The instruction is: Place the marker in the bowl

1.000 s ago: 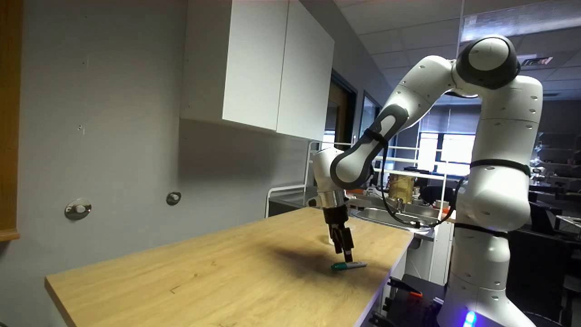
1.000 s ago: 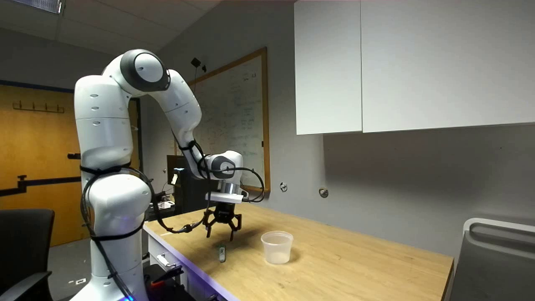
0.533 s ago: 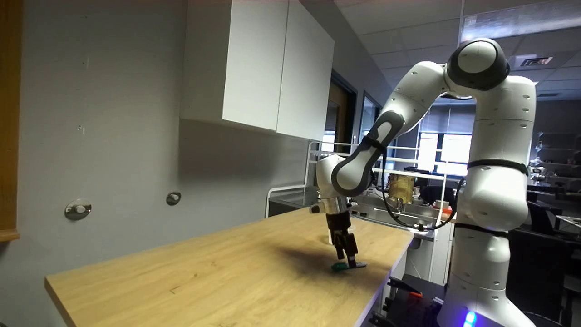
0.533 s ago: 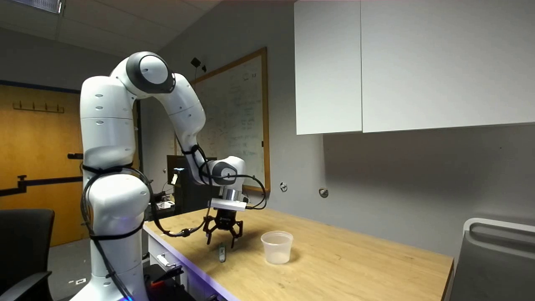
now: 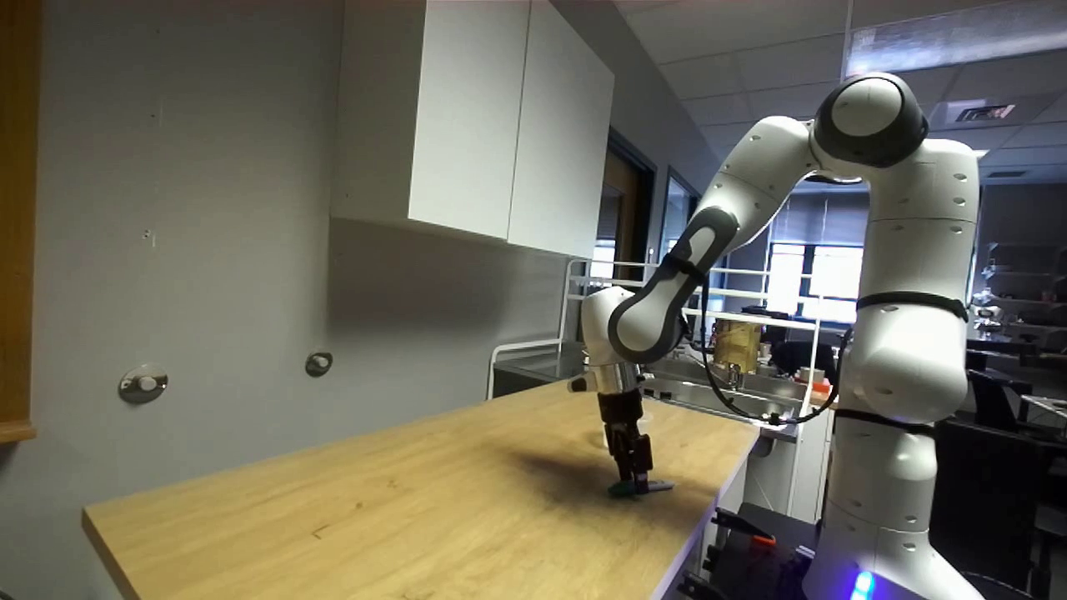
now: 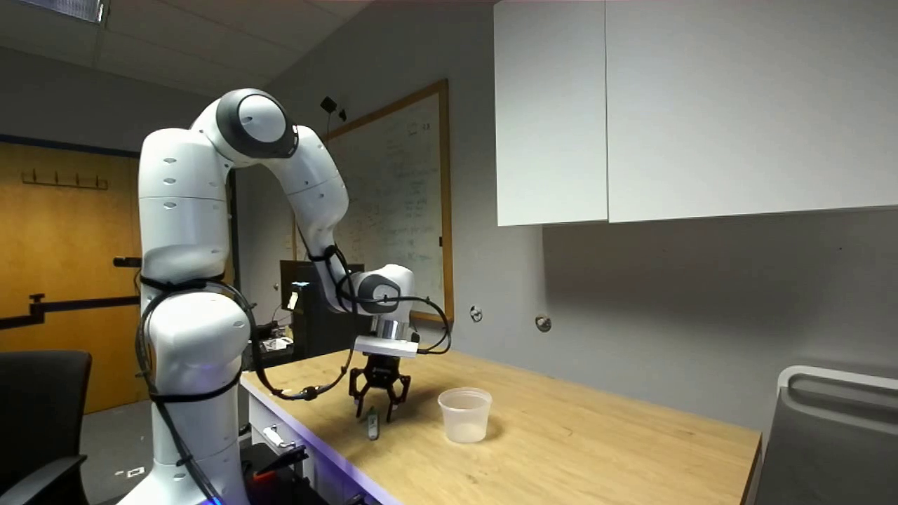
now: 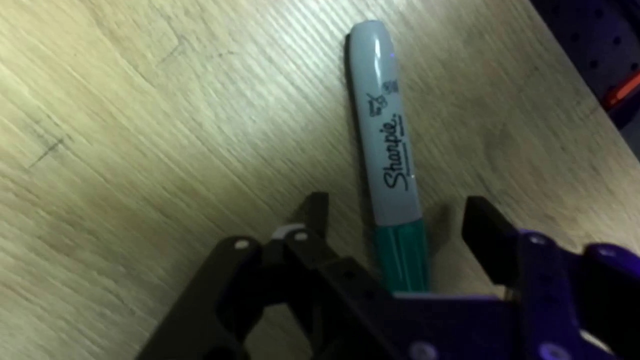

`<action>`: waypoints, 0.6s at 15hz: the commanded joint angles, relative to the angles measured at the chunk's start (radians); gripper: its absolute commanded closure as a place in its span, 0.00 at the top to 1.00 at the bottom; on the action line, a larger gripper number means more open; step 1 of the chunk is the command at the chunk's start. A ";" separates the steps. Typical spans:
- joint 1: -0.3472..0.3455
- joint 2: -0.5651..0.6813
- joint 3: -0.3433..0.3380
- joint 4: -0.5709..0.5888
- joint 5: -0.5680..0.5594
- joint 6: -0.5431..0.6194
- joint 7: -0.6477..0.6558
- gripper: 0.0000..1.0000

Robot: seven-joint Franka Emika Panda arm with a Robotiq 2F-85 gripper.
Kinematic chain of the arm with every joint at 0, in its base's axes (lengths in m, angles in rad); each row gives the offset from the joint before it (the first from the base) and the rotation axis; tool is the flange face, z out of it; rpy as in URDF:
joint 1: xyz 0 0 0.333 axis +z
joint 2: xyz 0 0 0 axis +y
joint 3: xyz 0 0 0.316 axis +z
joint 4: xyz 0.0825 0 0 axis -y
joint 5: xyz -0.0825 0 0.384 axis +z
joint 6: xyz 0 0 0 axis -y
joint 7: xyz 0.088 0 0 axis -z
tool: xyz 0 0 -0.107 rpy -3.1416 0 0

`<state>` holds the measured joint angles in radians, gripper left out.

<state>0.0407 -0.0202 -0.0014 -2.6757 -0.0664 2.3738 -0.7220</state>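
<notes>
The marker, grey with a green cap, lies flat on the table and shows in the wrist view (image 7: pixel 390 140) and both exterior views (image 5: pixel 661 486) (image 6: pixel 373 428). My gripper (image 7: pixel 397 200) is open, with one finger on each side of the marker near where cap and grey body meet. There is a gap on both sides. The cap's end is hidden behind the gripper's body. In both exterior views the gripper (image 5: pixel 633 485) (image 6: pixel 374 416) points down, fingertips close to the tabletop. The translucent bowl (image 6: pixel 466 419) stands upright beside the gripper; the gripper mostly hides it in an exterior view.
The wooden table (image 5: pixel 375 500) has its edge near the marker on the robot base's side. A white wall cabinet (image 6: pixel 687 112) hangs above the table. A sink (image 5: pixel 708 398) and a white rack lie past the table's end. Arm cables hang beside the wrist.
My gripper has come down to the marker, its fingertips now at marker height. The fingers have drawn partly together in the last half second. Marker and bowl have not moved.
</notes>
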 commanded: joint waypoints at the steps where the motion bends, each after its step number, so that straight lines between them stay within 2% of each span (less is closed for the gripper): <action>1: -0.015 0.014 -0.003 0.019 0.008 0.016 -0.041 0.40; 5: -0.022 0.014 -0.004 0.028 0.015 0.020 -0.047 0.09; 6: -0.024 0.013 -0.003 0.029 0.016 0.020 -0.047 0.05; 7: -0.024 0.012 -0.003 0.031 0.017 0.020 -0.047 0.10; 9: -0.025 0.011 -0.003 0.038 0.017 0.013 -0.035 0.10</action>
<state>0.0227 -0.0171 -0.0023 -2.6596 -0.0654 2.3900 -0.7352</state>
